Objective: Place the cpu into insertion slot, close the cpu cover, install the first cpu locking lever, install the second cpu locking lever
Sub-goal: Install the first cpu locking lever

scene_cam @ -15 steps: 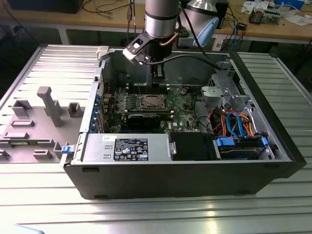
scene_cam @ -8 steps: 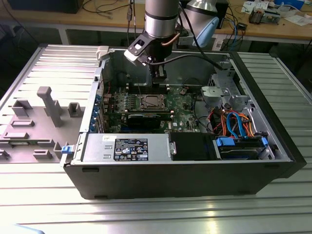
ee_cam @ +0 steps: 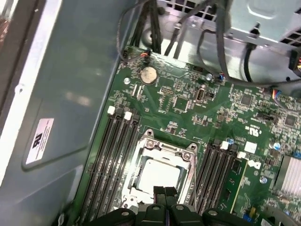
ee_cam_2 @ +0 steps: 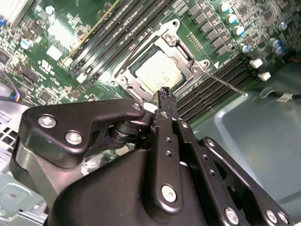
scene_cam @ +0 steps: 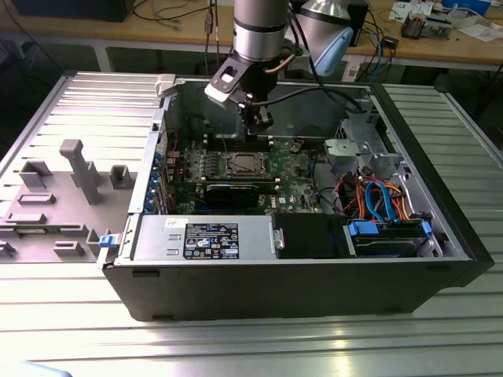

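The cpu [ee_cam: 158, 176] lies flat in the insertion slot [ee_cam: 141, 160] on the green board, its dull silver top showing in both wrist views [ee_cam_2: 158, 70]. The cpu cover [ee_cam_2: 188, 60], a thin silvery frame, lies down around the chip. One thin locking lever [ee_cam_2: 225, 83] sticks out sideways over the memory slots. My gripper [ee_cam: 164, 190] hangs just above the socket's edge, fingertips pressed together with nothing between them, black fingers [ee_cam_2: 165, 101] pointing at the chip. In the exterior view the gripper [scene_cam: 258, 119] sits inside the open case above the socket [scene_cam: 242, 165].
Long black memory slots [ee_cam: 115, 155] flank the socket on both sides. The case's grey side wall [ee_cam: 70, 94] rises close by. Cable bundles [scene_cam: 377, 196] and a drive cage [scene_cam: 361, 149] fill the exterior view's right. A power supply [scene_cam: 208, 239] sits at the front.
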Available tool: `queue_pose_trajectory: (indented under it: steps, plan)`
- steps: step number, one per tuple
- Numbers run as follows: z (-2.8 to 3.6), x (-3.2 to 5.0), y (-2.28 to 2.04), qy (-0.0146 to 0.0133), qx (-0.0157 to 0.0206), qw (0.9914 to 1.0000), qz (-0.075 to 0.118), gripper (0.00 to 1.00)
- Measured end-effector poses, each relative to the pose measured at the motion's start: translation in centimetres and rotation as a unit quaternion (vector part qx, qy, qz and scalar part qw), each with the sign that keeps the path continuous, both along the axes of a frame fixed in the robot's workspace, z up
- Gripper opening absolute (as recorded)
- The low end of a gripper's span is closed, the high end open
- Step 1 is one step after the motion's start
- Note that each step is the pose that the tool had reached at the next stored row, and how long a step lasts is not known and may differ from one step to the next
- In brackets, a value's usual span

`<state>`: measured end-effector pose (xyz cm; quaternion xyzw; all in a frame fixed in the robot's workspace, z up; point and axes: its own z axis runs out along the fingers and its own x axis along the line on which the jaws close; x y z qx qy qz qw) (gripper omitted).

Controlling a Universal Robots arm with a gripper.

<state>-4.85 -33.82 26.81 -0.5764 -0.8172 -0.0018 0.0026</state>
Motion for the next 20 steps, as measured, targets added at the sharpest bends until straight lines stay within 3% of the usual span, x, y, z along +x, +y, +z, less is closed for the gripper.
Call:
queue_pose_trajectory:
  steps: [6, 11, 20]
  plan:
    - [0.0, 0.0, 0.0, 0.0, -0.0001, 0.99905, 0.044, 0.11]
    - [0.0, 0.0, 0.0, 0.0, -0.0002, 0.99691, 0.079, 0.11]
    - [0.0, 0.0, 0.0, 0.0, -0.0002, 0.99671, 0.081, 0.11]
